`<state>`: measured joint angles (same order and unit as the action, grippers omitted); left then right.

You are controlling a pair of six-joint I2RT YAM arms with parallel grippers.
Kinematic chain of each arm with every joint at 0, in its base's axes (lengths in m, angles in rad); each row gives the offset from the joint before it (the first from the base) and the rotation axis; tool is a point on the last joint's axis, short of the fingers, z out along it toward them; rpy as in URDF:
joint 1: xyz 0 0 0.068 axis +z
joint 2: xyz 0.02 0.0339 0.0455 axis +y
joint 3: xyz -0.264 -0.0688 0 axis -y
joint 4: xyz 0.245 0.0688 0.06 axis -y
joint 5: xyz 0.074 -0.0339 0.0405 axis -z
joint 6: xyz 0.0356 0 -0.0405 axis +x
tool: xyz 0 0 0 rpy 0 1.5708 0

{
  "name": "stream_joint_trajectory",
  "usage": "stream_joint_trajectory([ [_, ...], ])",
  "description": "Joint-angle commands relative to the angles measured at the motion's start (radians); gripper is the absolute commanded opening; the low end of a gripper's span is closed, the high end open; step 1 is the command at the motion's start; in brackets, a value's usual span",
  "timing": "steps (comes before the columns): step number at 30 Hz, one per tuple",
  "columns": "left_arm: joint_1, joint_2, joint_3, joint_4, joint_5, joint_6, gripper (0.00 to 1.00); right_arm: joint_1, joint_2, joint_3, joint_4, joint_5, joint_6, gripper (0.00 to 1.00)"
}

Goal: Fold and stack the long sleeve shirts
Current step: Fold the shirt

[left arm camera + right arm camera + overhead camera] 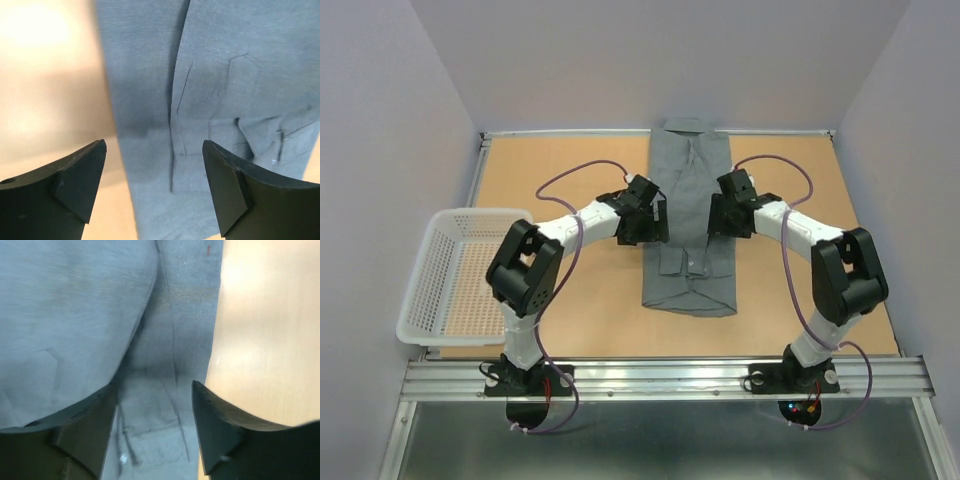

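A mid-grey button-up long sleeve shirt (688,190) lies lengthwise in the middle of the table, folded into a narrow strip, collar at the far edge, cuffs folded in near the front end. My left gripper (658,222) hovers open over the shirt's left edge; the shirt (210,100) fills that wrist view, with a cuff at the lower right. My right gripper (717,218) hovers open over the shirt's right edge; the shirt (90,315) lies between and beyond the fingers. Neither gripper holds cloth.
A white plastic mesh basket (430,270) sits at the table's left edge, partly overhanging. The tan tabletop (560,300) is bordered by metal rails at the front and grey walls on three sides.
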<state>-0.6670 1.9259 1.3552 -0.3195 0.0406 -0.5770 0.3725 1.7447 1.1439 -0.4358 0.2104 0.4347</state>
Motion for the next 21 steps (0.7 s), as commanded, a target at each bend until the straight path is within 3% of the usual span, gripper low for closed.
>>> stream_joint_trajectory([
  [1,-0.002,-0.25,-0.074,-0.078,-0.094,-0.014,0.94,0.003,-0.18,-0.031,-0.038,0.0,0.031,0.74],
  [4,-0.002,-0.321,-0.194,-0.098,-0.05,-0.044,0.95,0.0,-0.315,-0.156,-0.07,-0.022,0.097,0.8],
  [9,-0.028,-0.415,-0.373,-0.084,0.07,-0.092,0.92,0.0,-0.496,-0.347,-0.123,-0.106,0.251,0.81],
  [13,-0.06,-0.435,-0.464,-0.021,0.149,-0.141,0.86,-0.001,-0.634,-0.479,-0.123,-0.196,0.346,0.75],
  [21,-0.118,-0.384,-0.496,0.036,0.162,-0.179,0.77,-0.001,-0.689,-0.622,-0.069,-0.276,0.406,0.65],
])
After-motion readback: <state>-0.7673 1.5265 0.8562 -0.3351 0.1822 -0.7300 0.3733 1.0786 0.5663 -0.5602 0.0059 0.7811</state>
